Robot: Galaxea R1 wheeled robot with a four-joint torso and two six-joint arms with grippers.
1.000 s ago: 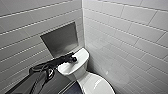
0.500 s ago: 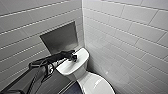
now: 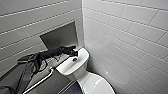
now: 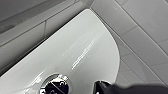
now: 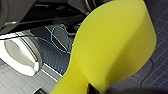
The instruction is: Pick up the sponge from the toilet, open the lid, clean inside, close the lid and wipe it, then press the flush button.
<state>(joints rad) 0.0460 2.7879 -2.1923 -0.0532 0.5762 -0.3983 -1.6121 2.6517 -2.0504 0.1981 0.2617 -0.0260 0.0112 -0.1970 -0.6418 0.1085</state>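
- One arm, my left, comes in across the head view. My left gripper (image 3: 74,52) hangs over the far end of the tank cover (image 3: 65,67) of the toilet (image 3: 79,75), just beyond the flush button (image 3: 74,59), which sits mid-cover. I cannot tell whether this gripper is open or closed.
- Also in the head view, the lid (image 3: 97,85) lies down over the bowl, on the near side of the tank cover. The bowl is the one true container, and what is in it is hidden under the lid. A dark recessed niche (image 3: 60,37) sits in the tiled wall behind the tank cover. I can make out nothing stored in it.
- From my left wrist, the glossy tank cover runs out toward the wall corner and the round button is close under the camera. A dark bit of my tool is just beside the button, and I cannot see contact.
- From my right wrist, the sponge (image 5: 112,45) looms large and bent, pinched in my right gripper (image 5: 93,89). It is off the tank cover and above the dark tiled floor (image 5: 160,52), with the toilet's white oval well apart to one side.
- I judge the task near its end. The sponge is picked up, the lid is down, and my left tool is lifting away from the button. Pressing it looks to be done already. Whether the inside was cleaned or the lid wiped, I cannot tell.
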